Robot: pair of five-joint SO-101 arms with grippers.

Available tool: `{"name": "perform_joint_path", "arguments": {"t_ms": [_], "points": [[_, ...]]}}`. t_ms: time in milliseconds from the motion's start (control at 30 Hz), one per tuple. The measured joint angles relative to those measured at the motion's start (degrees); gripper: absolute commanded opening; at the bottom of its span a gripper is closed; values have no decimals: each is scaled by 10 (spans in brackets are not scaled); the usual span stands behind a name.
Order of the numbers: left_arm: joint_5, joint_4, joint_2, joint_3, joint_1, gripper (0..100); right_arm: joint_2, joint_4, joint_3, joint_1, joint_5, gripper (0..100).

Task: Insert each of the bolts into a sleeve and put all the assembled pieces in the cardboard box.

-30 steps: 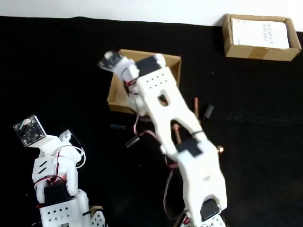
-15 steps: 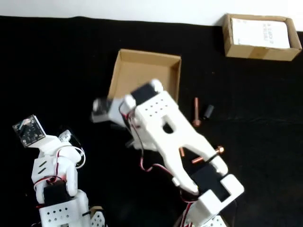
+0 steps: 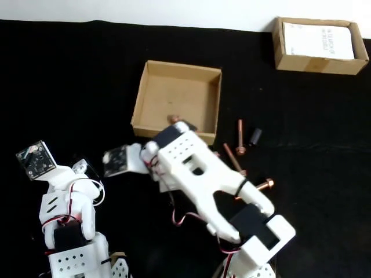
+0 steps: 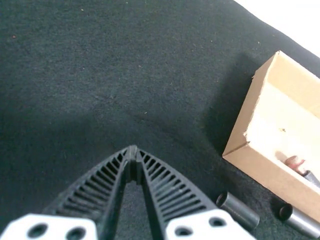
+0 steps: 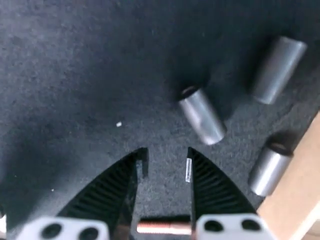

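Left gripper (image 4: 131,159) held high, pinched closed; right gripper (image 5: 165,162) angled low, jaws slightly parted

Smooth grey metal sleeves (image 5: 201,115), shiny coppery bolts (image 3: 239,136), a matt cardboard box (image 3: 179,95), a table (image 4: 75,65) covered in fuzzy black cloth.

the worktop (image 3: 69,87) was black, with a fine cloth grain. the cardboard box (image 3: 139,101) was plain tan, paler on its inner floor. the bolts (image 3: 240,136) were copper-coloured. the sleeves (image 5: 202,116) were dull grey, near black from above. the arms (image 3: 203,174) were white with black parts. the left hand (image 4: 132,160) and right hand (image 5: 164,162) were black with a ribbed pattern, white at the base.
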Motion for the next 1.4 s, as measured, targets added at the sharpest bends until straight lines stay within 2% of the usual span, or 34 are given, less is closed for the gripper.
{"name": "perform_joint_path", "arguments": {"t_ms": [133, 300, 600, 1033, 1100, 1233, 1400], "points": [[0, 0, 0, 0, 0, 10, 0, 0, 0, -4, 0, 111], [0, 0, 0, 0, 0, 10, 0, -3, 0, -4, 0, 200], [0, 0, 0, 0, -4, 10, 12, -31, -4, -4, 0, 197], [0, 0, 0, 0, -4, 10, 178, -32, -112, 1, 0, 195], [0, 0, 0, 0, -4, 10, 191, -32, -121, 1, 0, 156], [0, 0, 0, 0, -4, 10, 198, -35, -133, 4, 0, 1], [0, 0, 0, 0, -4, 9, 200, -30, -146, 15, 0, 6]]}}
